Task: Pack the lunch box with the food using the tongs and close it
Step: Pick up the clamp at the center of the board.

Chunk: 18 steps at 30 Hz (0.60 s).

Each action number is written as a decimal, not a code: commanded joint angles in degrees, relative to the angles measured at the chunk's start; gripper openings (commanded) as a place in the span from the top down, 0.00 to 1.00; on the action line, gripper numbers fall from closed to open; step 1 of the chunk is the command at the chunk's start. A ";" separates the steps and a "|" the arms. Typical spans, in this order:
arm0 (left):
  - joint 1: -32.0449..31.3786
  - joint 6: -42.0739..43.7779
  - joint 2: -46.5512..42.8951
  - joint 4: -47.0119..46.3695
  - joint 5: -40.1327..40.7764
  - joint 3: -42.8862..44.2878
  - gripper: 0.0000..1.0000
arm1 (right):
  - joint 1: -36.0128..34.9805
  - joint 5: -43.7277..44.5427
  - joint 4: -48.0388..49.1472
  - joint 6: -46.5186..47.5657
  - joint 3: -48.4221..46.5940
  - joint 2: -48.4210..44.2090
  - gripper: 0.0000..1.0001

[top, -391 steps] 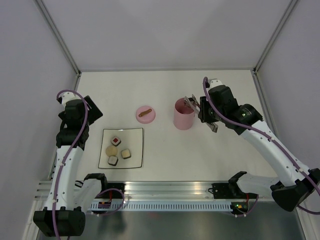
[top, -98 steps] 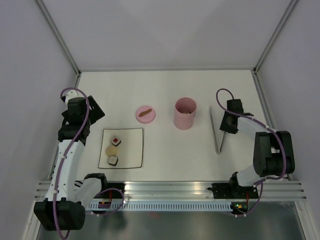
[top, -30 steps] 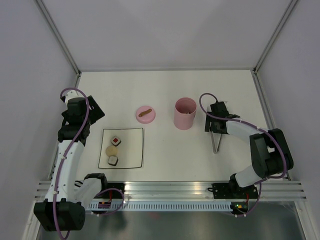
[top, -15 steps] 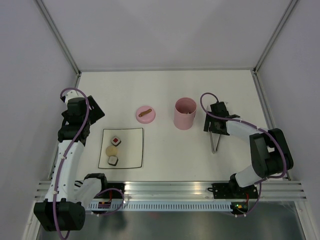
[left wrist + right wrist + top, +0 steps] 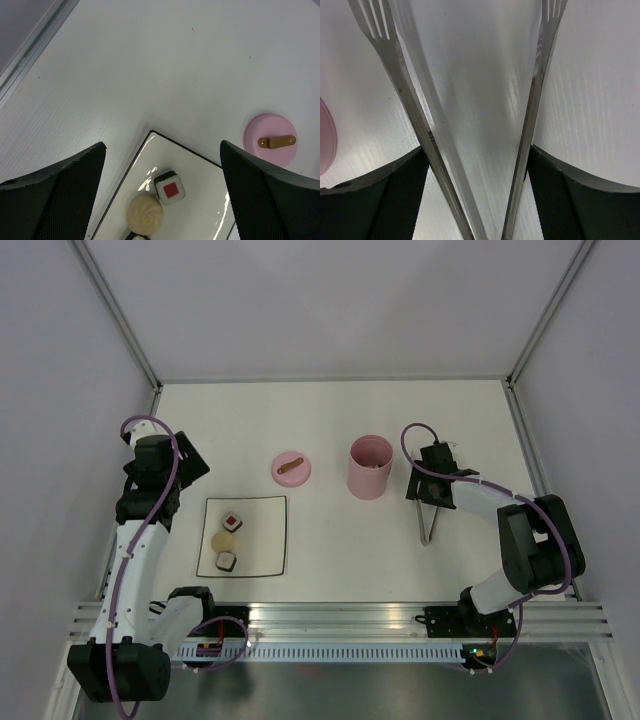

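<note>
Table point(image 5: 330, 420): one, white. Arms: two.

Plate point(image 5: 268, 510): one, white, square, near left.

Tongs point(image 5: 401, 92): one pair, silver, flat on the table just right of the lunch box, tined tips pointing away.

Right gripper point(image 5: 477, 149): straddles the tongs, pads pressed on the outer sides of both arms. Grasping, jaws wide.

Left gripper point(image 5: 162, 144): released, nothing between the jaws, over the plate's far corner.

Lunch box point(image 5: 368, 480): one, pink, upright, uncovered, mid-table.

Lid point(image 5: 291, 472): one, pink, brown strip handle, flat between plate and lunch box.

Food on the plate: three. Red-centred roll point(image 5: 170, 189), beige ball point(image 5: 144, 215), black-and-white roll point(image 5: 227, 561).
</note>
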<state>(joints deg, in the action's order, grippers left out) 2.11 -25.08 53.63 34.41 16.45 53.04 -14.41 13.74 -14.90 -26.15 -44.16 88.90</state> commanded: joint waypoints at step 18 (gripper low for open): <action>-0.18 1.00 -0.19 -0.31 0.69 -0.13 0.00 | -2.81 1.82 -3.30 -1.89 -2.59 5.93 0.20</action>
<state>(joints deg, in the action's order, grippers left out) 2.11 -25.08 53.63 34.41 16.45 53.04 -16.01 15.81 -14.81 -26.85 -46.81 91.94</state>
